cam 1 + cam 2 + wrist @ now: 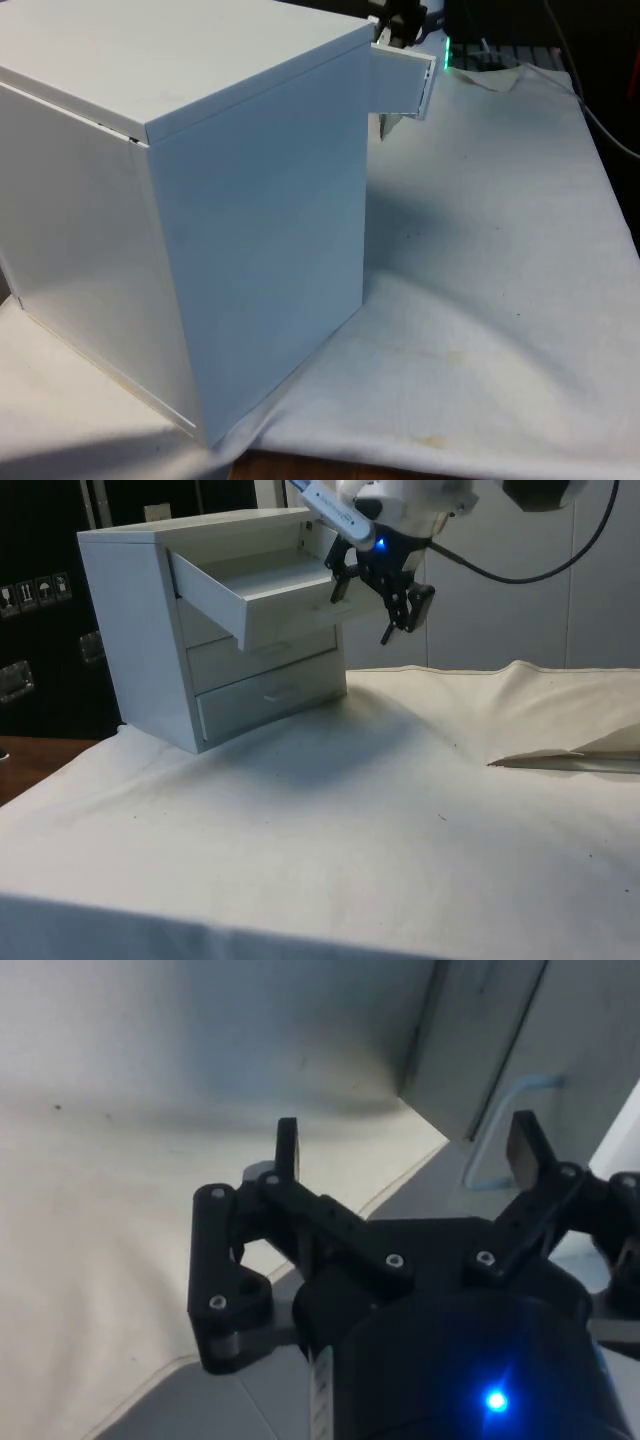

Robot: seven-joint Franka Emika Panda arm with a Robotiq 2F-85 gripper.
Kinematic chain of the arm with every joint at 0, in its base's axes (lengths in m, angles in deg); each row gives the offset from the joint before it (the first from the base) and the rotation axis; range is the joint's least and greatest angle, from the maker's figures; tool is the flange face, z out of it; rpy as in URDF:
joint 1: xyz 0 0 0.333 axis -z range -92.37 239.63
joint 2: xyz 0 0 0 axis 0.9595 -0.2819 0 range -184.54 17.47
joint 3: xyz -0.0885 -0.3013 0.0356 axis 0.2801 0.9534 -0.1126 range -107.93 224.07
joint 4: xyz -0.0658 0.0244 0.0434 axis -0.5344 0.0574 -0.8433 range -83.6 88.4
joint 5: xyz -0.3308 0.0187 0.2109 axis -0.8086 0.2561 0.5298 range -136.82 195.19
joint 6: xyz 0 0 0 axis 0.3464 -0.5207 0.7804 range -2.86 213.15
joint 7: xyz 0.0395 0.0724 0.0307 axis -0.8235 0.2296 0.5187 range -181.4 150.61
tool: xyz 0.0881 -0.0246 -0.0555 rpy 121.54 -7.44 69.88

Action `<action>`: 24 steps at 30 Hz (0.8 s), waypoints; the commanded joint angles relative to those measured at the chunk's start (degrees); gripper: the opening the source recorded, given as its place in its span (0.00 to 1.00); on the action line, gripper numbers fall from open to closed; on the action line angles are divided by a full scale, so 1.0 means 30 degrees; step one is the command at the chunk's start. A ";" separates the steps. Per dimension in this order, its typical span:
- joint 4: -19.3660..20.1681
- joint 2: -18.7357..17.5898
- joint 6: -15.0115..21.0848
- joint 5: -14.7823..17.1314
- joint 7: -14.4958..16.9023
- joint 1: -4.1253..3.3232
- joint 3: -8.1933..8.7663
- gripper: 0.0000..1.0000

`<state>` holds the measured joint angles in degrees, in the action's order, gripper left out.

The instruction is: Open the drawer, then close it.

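Drawer (262,592) number one, the top of four in a white chest (140,630), stands pulled well out of the chest's front, and what shows of its inside in the side view looks bare. In the front view the same drawer (405,82) juts past the chest's upper far corner towards the front view's right, while the chest (200,200) turns its plain back and side to that camera. The three lower drawers (270,675) are pushed in flush; the bottom one carries a small pale handle.

The black pincer (375,605) hangs just beside the pulled-out drawer's front, off the cloth, with its two fingers (400,610) spread apart and nothing between them. In the wrist view the pincer (405,1155) is likewise spread wide, with a handle (505,1140) on a white drawer front lying behind the gap, and no contact between finger and handle can be made out.

The chest stands near one end of the bench (330,820), which is covered by a white cloth, creased and slightly stained. Dark cabinets (40,590) stand behind the chest in the side view.
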<state>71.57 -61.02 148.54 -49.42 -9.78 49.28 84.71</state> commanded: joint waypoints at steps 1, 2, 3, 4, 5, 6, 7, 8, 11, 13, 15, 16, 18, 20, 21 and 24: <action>-0.0191 -0.0076 -0.0229 -0.0458 -0.0477 0.0057 -0.0153 0.99; -0.0210 -0.0115 -0.0267 -0.0516 -0.0554 0.0057 -0.0153 0.95; -0.0229 -0.0153 -0.0306 -0.0535 -0.0611 0.0038 -0.0153 0.89; -0.0248 -0.0172 -0.0325 -0.0554 -0.0649 0.0038 -0.0153 0.84; -0.0267 -0.0210 -0.0363 -0.0554 -0.0668 0.0019 -0.0153 0.78; -0.0286 -0.0210 -0.0382 -0.0554 -0.0688 0.0019 -0.0153 0.72; -0.0286 -0.0229 -0.0401 -0.0573 -0.0707 0.0019 -0.0153 0.67; -0.0191 -0.0248 -0.0267 -0.0210 -0.0363 -0.0038 -0.0019 0.60; -0.0306 -0.0248 -0.0458 -0.0573 -0.0726 0.0019 -0.0153 0.43; -0.0306 -0.0248 -0.0458 -0.0573 -0.0726 0.0019 -0.0153 0.33; -0.0306 -0.0248 -0.0477 -0.0573 -0.0726 0.0019 -0.0153 0.22; -0.0306 -0.0248 -0.0477 -0.0573 -0.0726 0.0019 -0.0153 0.18; -0.0210 -0.0267 -0.0363 -0.0210 -0.0401 -0.0038 -0.0019 0.03; -0.0401 -0.0248 -0.0668 -0.0592 -0.0802 0.0038 -0.0191 0.00; -0.0439 -0.0248 -0.0764 -0.0611 -0.0859 0.0019 -0.0210 0.00; -0.0516 -0.0229 -0.1089 -0.0668 -0.1050 0.0000 -0.0306 0.00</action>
<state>70.48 -61.82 146.20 -50.11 -11.44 49.11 84.48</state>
